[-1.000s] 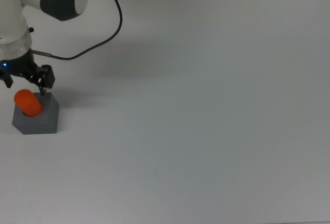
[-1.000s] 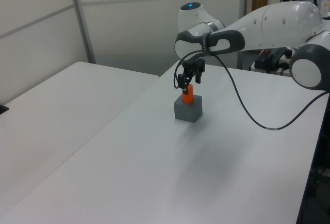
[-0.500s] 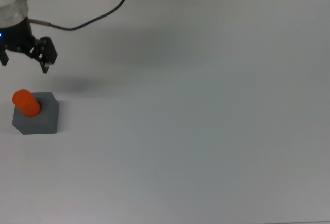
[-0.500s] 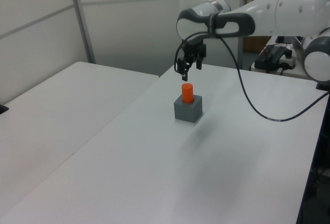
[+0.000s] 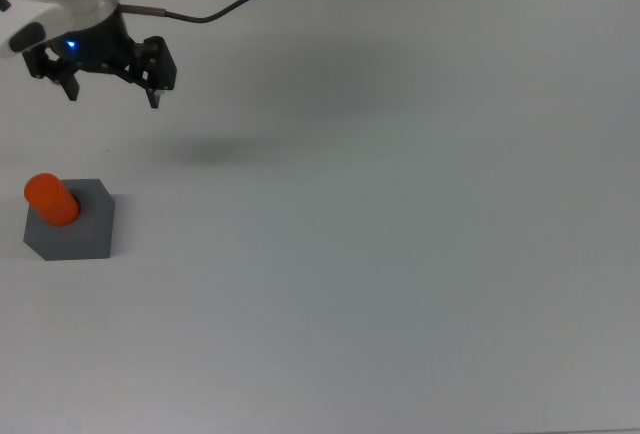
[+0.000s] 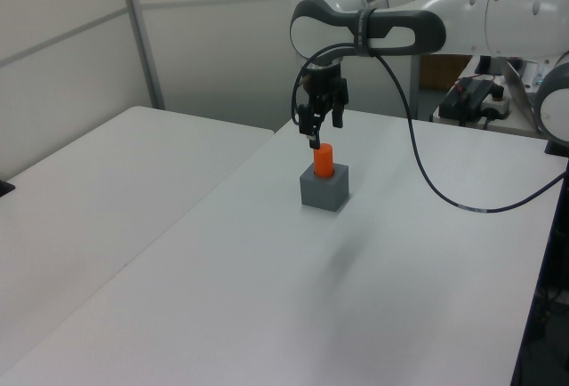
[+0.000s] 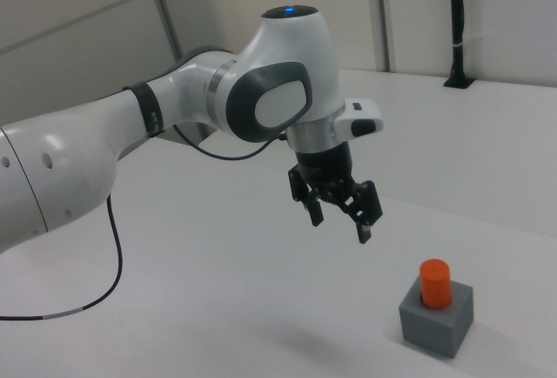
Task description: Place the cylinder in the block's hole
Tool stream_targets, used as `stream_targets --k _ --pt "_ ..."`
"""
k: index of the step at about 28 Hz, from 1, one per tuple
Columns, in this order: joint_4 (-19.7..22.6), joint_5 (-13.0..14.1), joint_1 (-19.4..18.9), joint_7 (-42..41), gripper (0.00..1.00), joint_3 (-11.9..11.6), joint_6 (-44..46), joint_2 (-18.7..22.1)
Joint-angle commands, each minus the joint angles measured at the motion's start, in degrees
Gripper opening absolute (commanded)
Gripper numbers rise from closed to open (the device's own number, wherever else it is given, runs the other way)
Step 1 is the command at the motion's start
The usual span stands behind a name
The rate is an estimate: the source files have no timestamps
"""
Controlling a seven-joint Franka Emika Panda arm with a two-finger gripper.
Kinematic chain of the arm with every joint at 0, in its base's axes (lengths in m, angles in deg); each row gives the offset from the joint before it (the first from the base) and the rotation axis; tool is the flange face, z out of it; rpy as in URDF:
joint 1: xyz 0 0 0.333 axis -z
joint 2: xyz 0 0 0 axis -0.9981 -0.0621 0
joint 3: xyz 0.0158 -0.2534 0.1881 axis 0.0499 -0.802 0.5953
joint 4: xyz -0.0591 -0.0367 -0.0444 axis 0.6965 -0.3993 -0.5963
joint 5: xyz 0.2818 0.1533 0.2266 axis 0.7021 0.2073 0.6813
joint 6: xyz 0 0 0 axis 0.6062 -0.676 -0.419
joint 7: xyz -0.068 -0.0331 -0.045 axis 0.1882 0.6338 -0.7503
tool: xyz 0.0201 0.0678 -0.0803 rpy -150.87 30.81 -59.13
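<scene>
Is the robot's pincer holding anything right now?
No. The pincer is open and empty, up in the air. The cylinder stands in the block.

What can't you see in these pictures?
- How deep the cylinder goes into the block: the hole is hidden in all views by the cylinder itself.
- The block's underside and far faces: turned away from every camera.
- Most of the arm in the top view: cut off by the top edge, leaving only the end effector and wrist.
- The arm's base: past the right view's left edge and the left view's right edge.
</scene>
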Motion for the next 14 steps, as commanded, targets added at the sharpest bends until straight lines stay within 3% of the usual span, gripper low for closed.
stream_targets --k 1,14 --pt "0.50 0.17 -0.76 -0.51 1.00 -0.09 1.63 0.72" --pt "0.77 -1.06 -2.70 -0.16 1.00 1.05 1.72 0.55"
